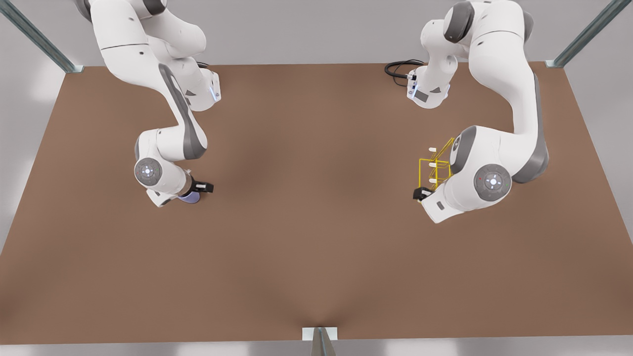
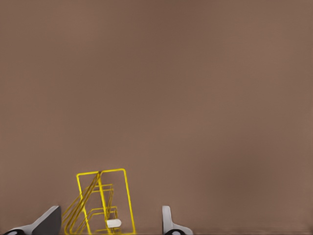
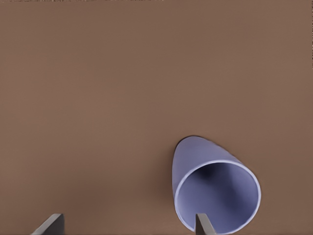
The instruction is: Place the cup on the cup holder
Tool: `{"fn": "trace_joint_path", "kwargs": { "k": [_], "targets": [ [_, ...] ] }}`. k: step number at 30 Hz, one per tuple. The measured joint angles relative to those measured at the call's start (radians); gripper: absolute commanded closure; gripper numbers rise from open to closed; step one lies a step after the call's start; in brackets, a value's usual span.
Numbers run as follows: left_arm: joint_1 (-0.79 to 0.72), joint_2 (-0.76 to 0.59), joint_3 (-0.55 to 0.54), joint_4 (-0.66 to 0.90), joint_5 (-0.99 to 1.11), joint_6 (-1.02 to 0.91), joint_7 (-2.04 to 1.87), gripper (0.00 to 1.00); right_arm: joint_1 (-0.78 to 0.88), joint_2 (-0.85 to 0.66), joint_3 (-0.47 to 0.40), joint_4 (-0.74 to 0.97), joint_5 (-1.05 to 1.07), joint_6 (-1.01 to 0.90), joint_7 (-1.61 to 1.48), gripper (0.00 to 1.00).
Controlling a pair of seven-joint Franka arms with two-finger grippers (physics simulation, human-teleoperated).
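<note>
Right pincer spread wide, one finger over the rim of the empty cup at front view's left; left pincer wide around the cup holder at right.

cups: 1 cup; racks: 1 cup holder; arms: 2

Light: even, soft, from overhead | my table shows a faint darker patch centre to 6 o'clock | no glare | shadows weak.
</note>
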Motion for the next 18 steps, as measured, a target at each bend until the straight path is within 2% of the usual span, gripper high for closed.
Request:
{"fn": "trace_joint_path", "kwargs": {
  "k": [15,16,17,18],
  "targets": [
    [-0.027,0.03,0.0,-0.007,-0.021,0.013,-0.092,0.0,-0.036,0.064,-0.009,-0.081,-0.018,0.132,0.035,0.0],
    [-0.027,0.03,0.0,-0.011,-0.02,0.014,-0.097,0.0,-0.038,0.07,-0.009,-0.086,-0.019,0.136,0.036,0.05],
    [-0.027,0.03,0.0,-0.015,-0.02,0.015,-0.102,0.0,-0.042,0.08,-0.009,-0.086,-0.019,0.14,0.037,0.57],
    [-0.027,0.03,0.0,-0.017,-0.02,0.016,-0.107,0.0,-0.048,0.088,-0.01,-0.084,-0.021,0.145,0.038,0.79]
  ]
}}
